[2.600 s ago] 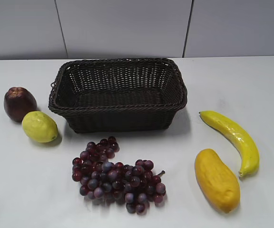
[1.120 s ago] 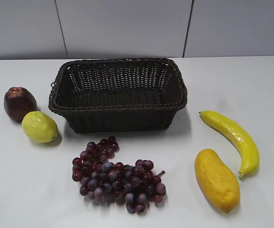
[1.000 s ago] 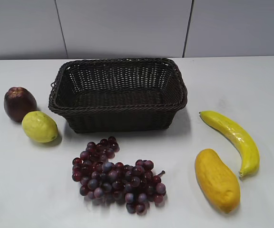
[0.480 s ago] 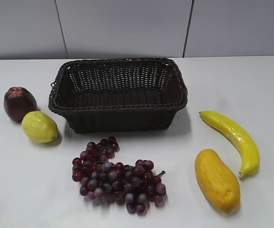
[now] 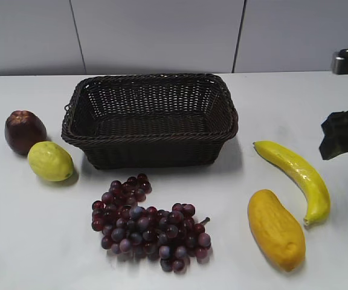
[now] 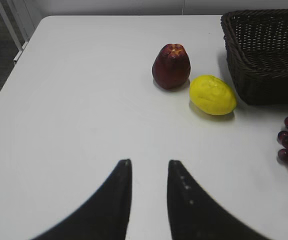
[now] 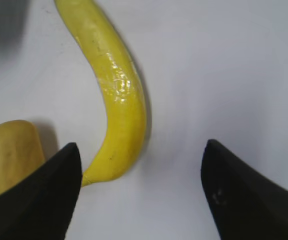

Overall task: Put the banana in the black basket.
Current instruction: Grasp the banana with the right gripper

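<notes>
In right wrist view, right hand (image 7: 140,192) spread above banana (image 7: 115,95); exterior adds black basket (image 5: 153,78).

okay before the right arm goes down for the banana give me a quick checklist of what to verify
1. Right end effector open wide: ok.
2. Banana between the fingers: not ok, it sits toward the left finger.
3. Orange-yellow fruit apart from the banana: cannot tell, very close.
4. Black basket has room: ok, nothing in it.
5. Left end effector away from the banana: ok.
</notes>
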You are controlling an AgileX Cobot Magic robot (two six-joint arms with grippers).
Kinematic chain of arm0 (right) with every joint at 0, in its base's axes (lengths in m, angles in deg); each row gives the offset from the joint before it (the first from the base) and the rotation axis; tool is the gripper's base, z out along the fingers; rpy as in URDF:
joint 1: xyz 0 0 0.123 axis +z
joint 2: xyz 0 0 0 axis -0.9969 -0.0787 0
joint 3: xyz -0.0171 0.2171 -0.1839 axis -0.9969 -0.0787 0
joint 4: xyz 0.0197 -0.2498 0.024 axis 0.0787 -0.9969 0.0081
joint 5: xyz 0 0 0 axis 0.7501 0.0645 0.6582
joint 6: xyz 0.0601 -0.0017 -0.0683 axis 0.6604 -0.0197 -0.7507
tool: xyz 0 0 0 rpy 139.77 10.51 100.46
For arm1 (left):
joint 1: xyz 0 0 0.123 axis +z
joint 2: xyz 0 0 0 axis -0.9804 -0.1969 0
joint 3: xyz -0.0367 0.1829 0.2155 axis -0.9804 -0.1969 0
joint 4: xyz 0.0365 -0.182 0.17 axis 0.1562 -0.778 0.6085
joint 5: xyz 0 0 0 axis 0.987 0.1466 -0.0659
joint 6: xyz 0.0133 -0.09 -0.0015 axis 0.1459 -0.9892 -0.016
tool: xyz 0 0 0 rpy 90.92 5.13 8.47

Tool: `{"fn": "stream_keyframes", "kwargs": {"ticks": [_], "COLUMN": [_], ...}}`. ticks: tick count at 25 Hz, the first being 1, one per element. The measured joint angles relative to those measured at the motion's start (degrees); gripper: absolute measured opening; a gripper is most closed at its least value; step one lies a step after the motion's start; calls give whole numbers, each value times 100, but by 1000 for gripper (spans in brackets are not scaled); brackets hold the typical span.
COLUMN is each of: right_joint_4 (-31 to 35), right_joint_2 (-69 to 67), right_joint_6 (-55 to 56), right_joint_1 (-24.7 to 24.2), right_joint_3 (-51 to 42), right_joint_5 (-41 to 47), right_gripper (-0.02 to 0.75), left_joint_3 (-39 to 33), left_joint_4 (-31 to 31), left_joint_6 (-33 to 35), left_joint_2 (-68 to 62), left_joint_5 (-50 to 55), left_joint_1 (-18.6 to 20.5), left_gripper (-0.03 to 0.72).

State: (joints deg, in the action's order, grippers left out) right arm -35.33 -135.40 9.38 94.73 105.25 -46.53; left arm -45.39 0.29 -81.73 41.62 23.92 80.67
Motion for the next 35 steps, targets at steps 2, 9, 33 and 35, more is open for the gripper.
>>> {"fn": "stream_keyframes", "kwargs": {"ticks": [2,9,33,35], "right_joint_4": [0,-87,-228,-223], "right_joint_2": [-315,-1195,-2410,-2442], "right_joint_6": [-2,9,22,22], "right_joint_1": [161,264,264,264], "right_joint_3": [103,493,647,667], "right_joint_5": [19,12,-410,-396], "right_gripper": [592,596,457,408], "left_joint_3": [0,0,0,0], "left_joint_4": [0,0,0,0], "left_joint_6": [0,0,0,0], "left_joint_2": [0,0,0,0], "left_joint_5": [0,0,0,0], "left_joint_1": [0,0,0,0], "left_gripper": [239,239,239,239]}}
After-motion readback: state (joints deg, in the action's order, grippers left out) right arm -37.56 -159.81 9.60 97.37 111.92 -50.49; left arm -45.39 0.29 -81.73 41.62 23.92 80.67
